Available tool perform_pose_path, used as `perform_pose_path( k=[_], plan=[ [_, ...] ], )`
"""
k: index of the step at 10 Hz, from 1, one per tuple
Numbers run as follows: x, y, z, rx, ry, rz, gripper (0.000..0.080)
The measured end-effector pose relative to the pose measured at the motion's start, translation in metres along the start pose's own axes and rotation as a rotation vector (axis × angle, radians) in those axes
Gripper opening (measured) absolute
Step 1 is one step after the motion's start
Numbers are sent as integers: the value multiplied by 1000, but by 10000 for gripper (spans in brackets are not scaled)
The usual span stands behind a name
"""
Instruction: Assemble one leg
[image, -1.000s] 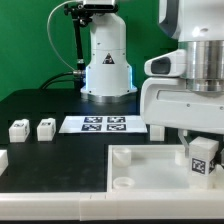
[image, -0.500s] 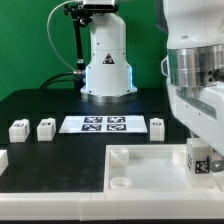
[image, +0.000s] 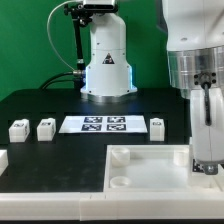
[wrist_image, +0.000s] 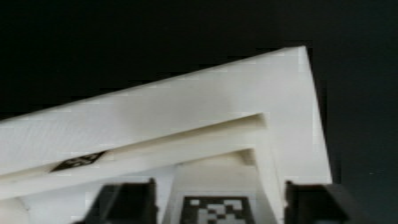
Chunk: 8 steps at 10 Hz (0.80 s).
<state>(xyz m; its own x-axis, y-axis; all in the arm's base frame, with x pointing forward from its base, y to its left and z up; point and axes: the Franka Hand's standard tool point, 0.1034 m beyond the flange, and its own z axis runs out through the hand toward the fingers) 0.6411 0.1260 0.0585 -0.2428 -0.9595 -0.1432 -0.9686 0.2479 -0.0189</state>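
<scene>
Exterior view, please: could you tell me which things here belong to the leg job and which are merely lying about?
Job in hand: held leg, between the fingers; gripper; white tray under it.

Lying about: spare legs on the table, at and; marker board.

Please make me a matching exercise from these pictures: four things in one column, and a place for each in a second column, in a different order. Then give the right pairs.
Things:
1. marker board
2. two loose legs
3. tray
4. gripper

Places:
A. at the exterior view's left, on the black table
B. in front of the robot's base
C. over the tray's corner at the exterior view's right
D. nearest the camera, in the foreground

Pairs: 1-B, 2-A, 3-D, 4-C
</scene>
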Motion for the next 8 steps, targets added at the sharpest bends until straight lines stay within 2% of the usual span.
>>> perform_pose_path(
  k=[1,2,3,4,6,7,8],
  plan=[
    [0,0,0,0,0,0,472],
    [0,0,0,0,0,0,587],
    [0,0,0,0,0,0,587],
    [-2,0,-1,4,-2,-4,637],
    [-18,8,-20,28,-23,-44,646],
    [-24,4,-35,43,-38,-52,648],
    [-26,2,-40,50,-43,-59,648]
  ],
)
